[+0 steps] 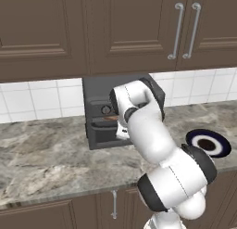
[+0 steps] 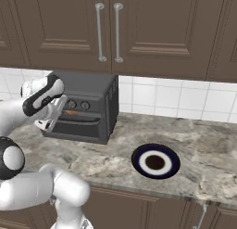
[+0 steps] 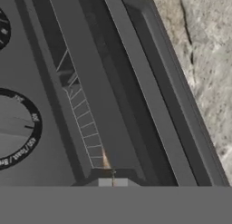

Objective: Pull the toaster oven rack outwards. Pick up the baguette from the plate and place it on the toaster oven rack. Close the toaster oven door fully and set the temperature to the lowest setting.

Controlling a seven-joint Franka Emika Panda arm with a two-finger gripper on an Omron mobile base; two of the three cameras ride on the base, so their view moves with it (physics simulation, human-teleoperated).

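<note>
a: where's the toaster oven (image 2: 85,110)?

b: on the marbled surface (image 2: 203,149), back against the white tiled wall, under the brown upper cabinets (image 2: 139,28). it's a dark grey box with round knobs (image 2: 84,105) along its front.

a: and the arm?

b: it reaches in at the oven's front. in the right base view the claw (image 2: 46,124) sits against the left part of the toaster oven door (image 2: 81,126), at about the height of the slot under the knobs. in the left base view the arm covers much of the oven.

a: is the claw apart or together?

b: together. in the hand view the two light tips (image 3: 113,182) meet at the bottom with no gap, and i can't see anything pinched between them.

a: what does the hand view give up close?

b: the door's grey bars run slantwise, and behind them the wire grid of the toaster oven rack (image 3: 84,119) shows inside. a dial (image 3: 16,128) with printed markings sits at the left.

a: the baguette?

b: an orange-brown strip (image 2: 71,113) shows inside the oven, just under the knobs. a small orange patch near the rack's lower end in the hand view may be it too; hard to tell.

a: the plate?

b: the plate (image 2: 155,161), dark blue with a white ring, lies bare on the surface, well right of the oven, near the front edge.
</note>
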